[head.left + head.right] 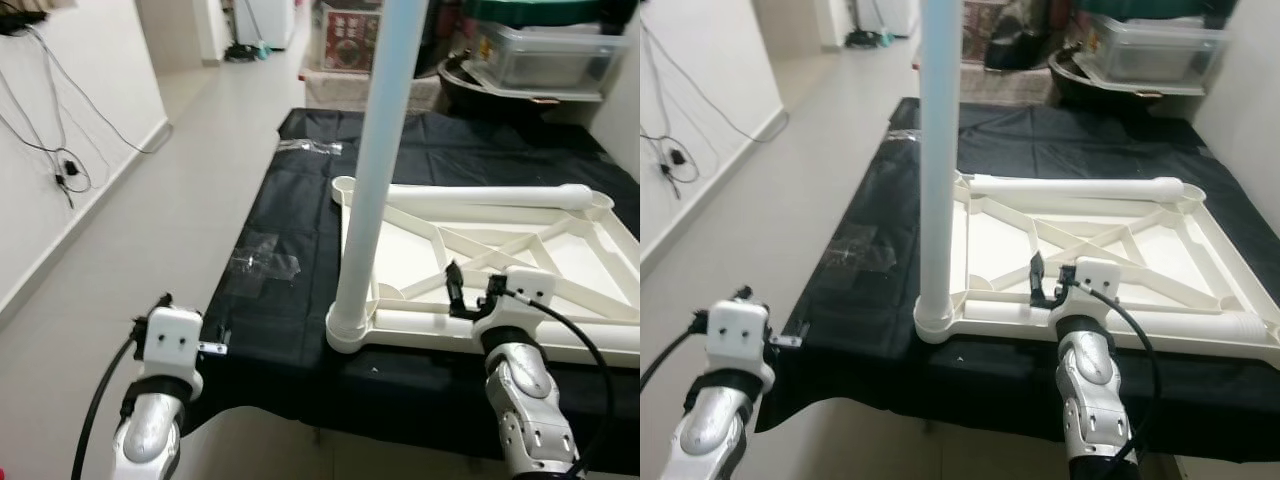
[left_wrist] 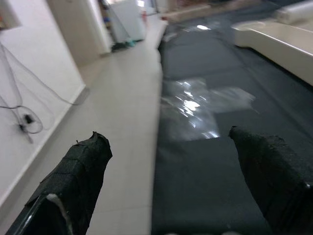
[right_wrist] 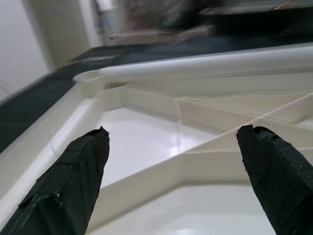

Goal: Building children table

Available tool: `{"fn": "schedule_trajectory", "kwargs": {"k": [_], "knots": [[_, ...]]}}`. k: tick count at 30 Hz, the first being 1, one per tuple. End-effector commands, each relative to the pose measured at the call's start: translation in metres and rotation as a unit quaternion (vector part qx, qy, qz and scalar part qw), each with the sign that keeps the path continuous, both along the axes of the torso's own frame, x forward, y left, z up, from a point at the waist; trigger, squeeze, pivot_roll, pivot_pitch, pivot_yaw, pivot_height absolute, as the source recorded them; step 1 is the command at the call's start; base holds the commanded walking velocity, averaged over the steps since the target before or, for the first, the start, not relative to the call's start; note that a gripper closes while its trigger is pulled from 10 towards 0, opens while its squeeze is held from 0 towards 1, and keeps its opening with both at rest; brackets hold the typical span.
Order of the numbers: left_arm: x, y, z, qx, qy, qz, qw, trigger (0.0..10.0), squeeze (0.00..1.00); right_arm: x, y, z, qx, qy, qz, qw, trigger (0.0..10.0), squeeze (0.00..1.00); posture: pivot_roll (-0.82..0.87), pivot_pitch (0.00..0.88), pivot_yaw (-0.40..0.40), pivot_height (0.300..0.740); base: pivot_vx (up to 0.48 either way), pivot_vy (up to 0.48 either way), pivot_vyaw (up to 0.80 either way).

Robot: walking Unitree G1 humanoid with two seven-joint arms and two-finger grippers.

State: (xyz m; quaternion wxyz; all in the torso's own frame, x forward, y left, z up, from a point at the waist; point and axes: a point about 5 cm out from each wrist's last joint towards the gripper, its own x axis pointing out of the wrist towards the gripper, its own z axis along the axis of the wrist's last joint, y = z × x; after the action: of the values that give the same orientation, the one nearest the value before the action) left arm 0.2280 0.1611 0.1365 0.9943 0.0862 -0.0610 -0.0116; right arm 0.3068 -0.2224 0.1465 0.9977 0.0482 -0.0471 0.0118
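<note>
We are finding the upturned white plastic ribbed tabletop [image 1: 560,262] lying on the black cloth [image 1: 300,300], one pale leg [image 1: 385,150] standing upright in its near-left corner socket, another leg [image 1: 480,197] lying loose along its far edge; remaining legs are waiting, while our right gripper [image 3: 176,161] is hovering wide open and empty over its near edge and our left gripper [image 2: 168,186] is hanging open and empty off its left side

The table top [image 1: 560,250] is seen as smooth, glossy cream plastic; the upright leg [image 1: 385,150] as smooth pale plastic; the cloth [image 1: 300,200] as matt black fabric; the tape [image 1: 262,262] as clear, shiny, crinkled film; the floor [image 1: 170,200] as smooth tile.
</note>
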Motion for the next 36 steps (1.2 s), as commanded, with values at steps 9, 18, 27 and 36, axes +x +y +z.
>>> {"fn": "schedule_trajectory", "kwargs": {"k": [9, 18, 27, 36], "knots": [[-0.029, -0.038, -0.015, 0.013, 0.039, -0.173, 0.984, 10.0, 0.00, 0.000, -0.019, 0.016, 0.032, 0.027, 0.205, 0.978, 10.0, 0.00, 0.07, 0.140, -0.046, 0.740, 0.000, 0.000, 0.00], [-0.041, -0.067, -0.016, -0.008, 0.048, -0.247, 0.968, 10.0, 0.00, -0.022, -0.012, 0.039, 0.048, 0.040, 0.464, 0.884, 10.0, 0.00, 0.07, 0.166, -0.044, 0.740, 0.000, 0.000, 0.00], [-0.045, -0.067, -0.015, -0.008, 0.051, -0.259, 0.965, 10.0, 0.00, -0.010, 0.037, 0.045, 0.021, 0.027, 0.543, 0.839, 10.0, 1.00, 0.09, 0.185, -0.041, 0.740, 0.000, 0.000, 0.00], [-0.047, -0.069, -0.014, -0.006, 0.054, -0.259, 0.964, 10.0, 0.00, 0.005, 0.057, 0.051, -0.005, 0.005, 0.549, 0.836, 10.0, 0.00, 0.09, 0.198, -0.047, 0.740, 0.000, 0.000, 0.00]]}}
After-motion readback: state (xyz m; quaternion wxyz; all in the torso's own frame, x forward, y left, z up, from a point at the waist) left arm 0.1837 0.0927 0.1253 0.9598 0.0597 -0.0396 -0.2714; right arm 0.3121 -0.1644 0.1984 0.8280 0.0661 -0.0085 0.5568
